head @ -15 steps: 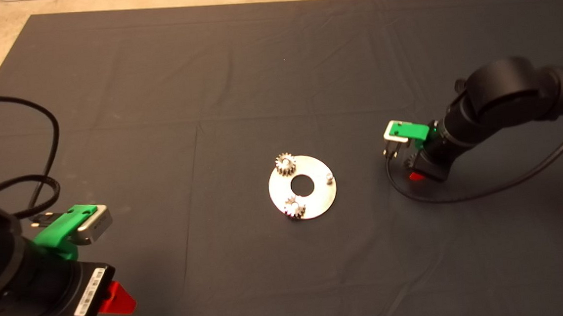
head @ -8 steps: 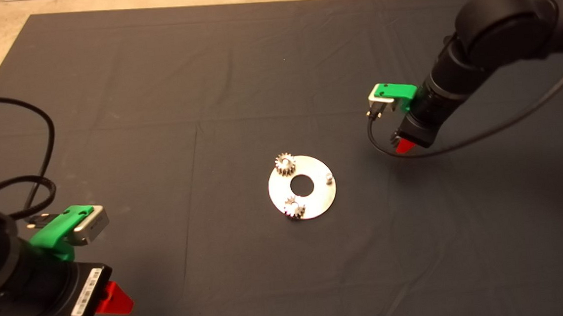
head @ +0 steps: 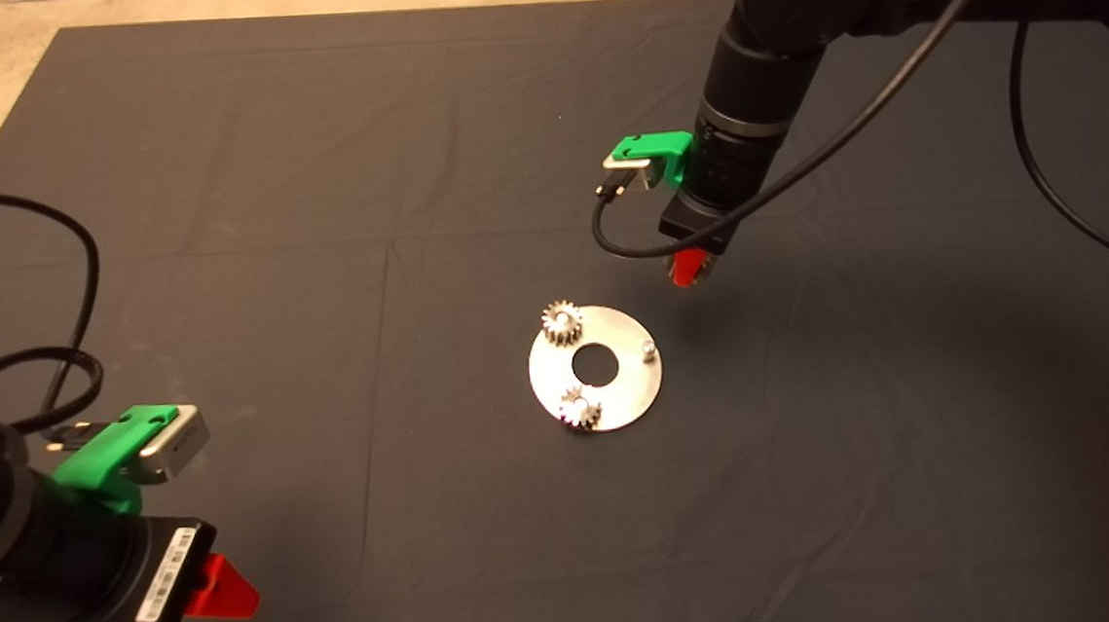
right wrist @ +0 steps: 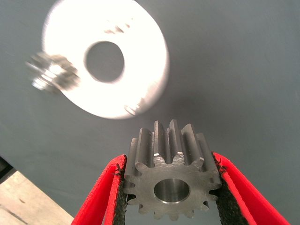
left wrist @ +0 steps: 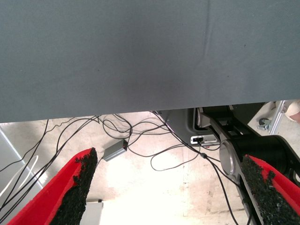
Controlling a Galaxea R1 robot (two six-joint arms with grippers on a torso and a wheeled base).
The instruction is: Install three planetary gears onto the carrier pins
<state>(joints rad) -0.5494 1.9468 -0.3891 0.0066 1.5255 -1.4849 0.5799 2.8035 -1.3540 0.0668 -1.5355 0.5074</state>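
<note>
Dark mat (head: 311, 172) covers my table, and the shiny disc (head: 623, 389) lies flat near its middle. From above I see two planetary gears on the disc, one (head: 563, 322) at the far rim and one (head: 581, 410) at the near rim. One bare carrier pin (head: 648, 349) stands at the rim closest to my right gripper (head: 690, 268). That gripper hangs above the mat just past the disc. From above I cannot see what it holds. My right wrist camera shows it: my two red fingers (right wrist: 105, 194) are clamped on the third gear (right wrist: 171, 180), one on each side. My left gripper (left wrist: 168, 187) waits well away from the disc. Its fingers are wide apart and hold nothing.
</note>
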